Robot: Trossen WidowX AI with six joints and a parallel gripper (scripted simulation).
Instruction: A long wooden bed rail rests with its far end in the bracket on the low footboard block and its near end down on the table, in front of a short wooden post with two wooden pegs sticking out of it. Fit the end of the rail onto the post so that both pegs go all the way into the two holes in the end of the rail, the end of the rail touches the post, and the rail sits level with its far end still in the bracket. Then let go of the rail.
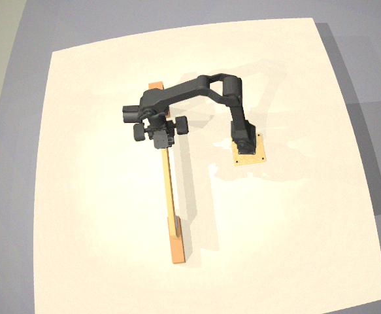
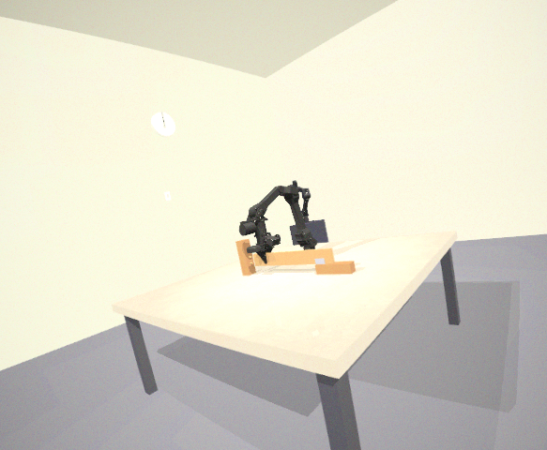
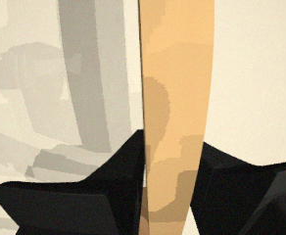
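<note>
The long wooden rail stands on edge, its near part off the table, and looks close to level. Its far end sits at the grey bracket on the low footboard block. My gripper is shut on the rail near its near end, one finger on each side. The upright post is just beyond that end, very close to it. The arm and gripper partly hide the pegs and joint; whether the pegs are in the holes cannot be told.
The arm's base stands on a yellowish plate to the right of the rail in the top view. The arm reaches over the post end. A dark panel shows behind the arm in the exterior view.
</note>
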